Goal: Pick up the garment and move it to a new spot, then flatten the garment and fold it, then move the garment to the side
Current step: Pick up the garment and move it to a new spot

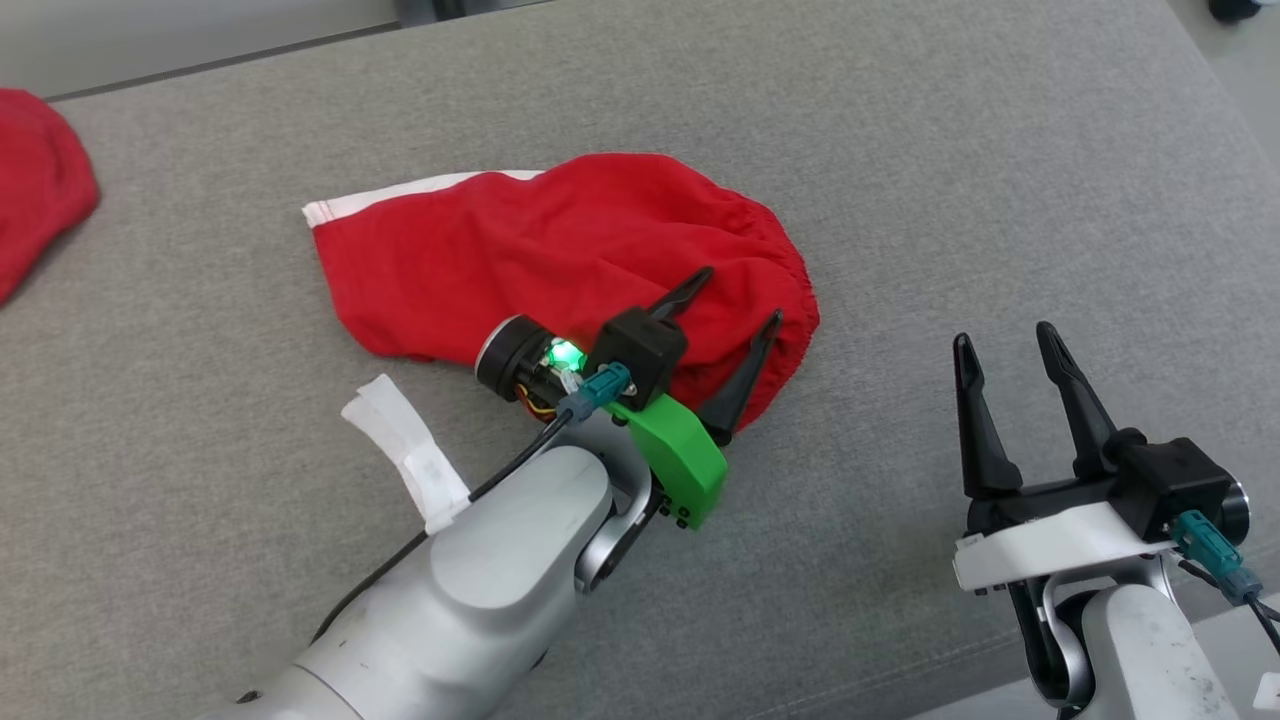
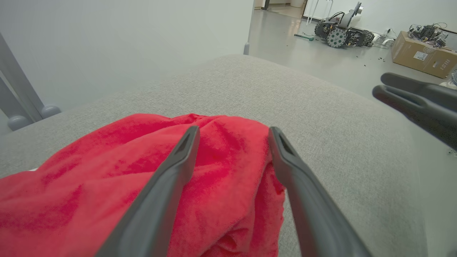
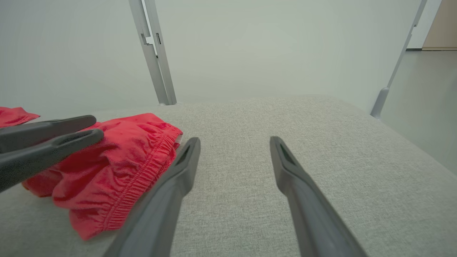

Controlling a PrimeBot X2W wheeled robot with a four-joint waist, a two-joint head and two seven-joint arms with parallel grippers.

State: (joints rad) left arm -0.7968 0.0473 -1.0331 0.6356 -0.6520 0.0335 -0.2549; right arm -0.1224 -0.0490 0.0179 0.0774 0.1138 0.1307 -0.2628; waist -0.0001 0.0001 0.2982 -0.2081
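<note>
Left forearm [image 1: 480, 560] crosses the head view's foot; left pincer [image 1: 740, 295], released, spreads above the red garment [image 1: 560, 250] on the grey cushion [image 1: 900, 150], right pincer [image 1: 1003, 334] gaping empty nearby. Left wrist view: cloth between fingers. Right wrist view: garment lies leftward.

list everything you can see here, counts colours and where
garment: one, red with a white band, crumpled mid-cushion
second cloth: one, red, head view's upper left edge
cushion: one, grey fabric, under both cloths
tape strip: one, white, beside the left forearm
cardboard box: one, brown, on the far floor
wheeled machine: one, dark, on the floor near the box
metal posts: two, grey, beyond the cushion's far edge
left gripper: one, dark fingers, open over the garment's gathered end
right gripper: one, dark fingers, open over bare cushion
</note>
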